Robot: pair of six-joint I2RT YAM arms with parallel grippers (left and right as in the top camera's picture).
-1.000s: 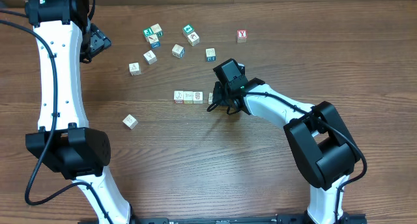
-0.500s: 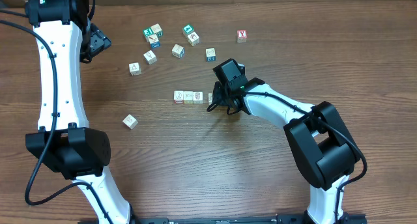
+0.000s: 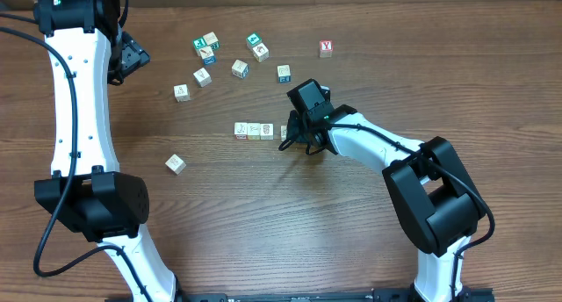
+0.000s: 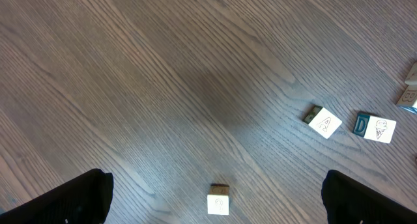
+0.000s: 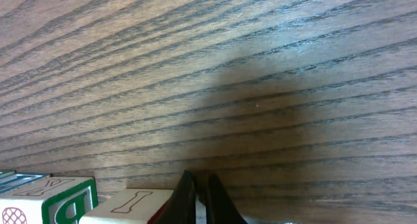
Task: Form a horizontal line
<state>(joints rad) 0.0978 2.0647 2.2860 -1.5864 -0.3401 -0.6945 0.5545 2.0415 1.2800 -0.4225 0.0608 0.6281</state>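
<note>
Across the wooden table [image 3: 369, 21], we are working with two arms, though only one is near the cubes. At the far left, the left gripper [image 3: 132, 56] is hanging with its claw spread wide and holding nothing, well apart from the task.

Near the table's middle, we are setting the right gripper [image 3: 292, 137] low. Its claw is pinched fully shut on nothing, and the fingertips [image 5: 186, 196] are meeting in one narrow point.

Just left of that point, the horizontal line [image 3: 253, 131] is lying as three pale cubes touching side to side. A fourth cube [image 3: 284, 132] is sitting at the row's right end, mostly hidden under the gripper, so we cannot tell whether it is touching its neighbour. From the right wrist, we are seeing the fingertips close against a cube printed with a red "I" [image 5: 133, 208].

We are judging the next move to be a sideways nudge that closes the end cube onto the row. With so thin a point, we are risking two faults:
- Pushing off the cube's centre would turn it askew.
- Pushing too far would shunt the whole row crooked, or leave it bent toward the loose cubes [image 3: 240, 68] scattered behind.
</note>
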